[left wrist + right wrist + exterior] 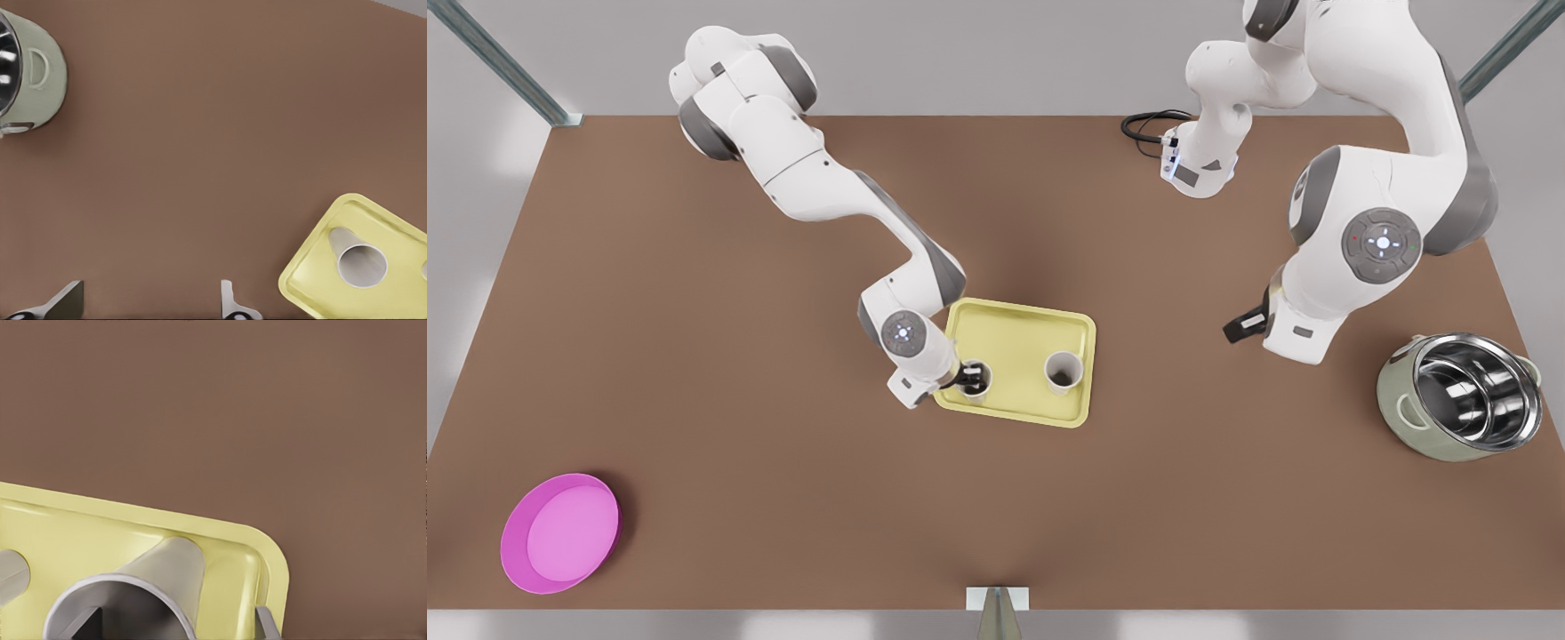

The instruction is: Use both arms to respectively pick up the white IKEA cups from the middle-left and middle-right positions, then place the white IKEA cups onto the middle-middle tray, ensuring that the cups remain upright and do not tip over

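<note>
Both white cups stand upright on the pale-yellow tray. One cup is on the side toward the front view's right, free of either gripper. The other cup stands near the tray's corner on the front view's left. My right gripper is open at this cup. In the right wrist view its fingers straddle the cup's wall, apart from it, over the tray. My left gripper hangs open and holds nothing at the front view's right, off the tray, with the free cup beyond its fingertips.
A steel pot stands at the front view's right edge. A magenta bowl lies at the near left corner. A black cable is coiled at the table's far edge. Bare brown table surrounds the tray.
</note>
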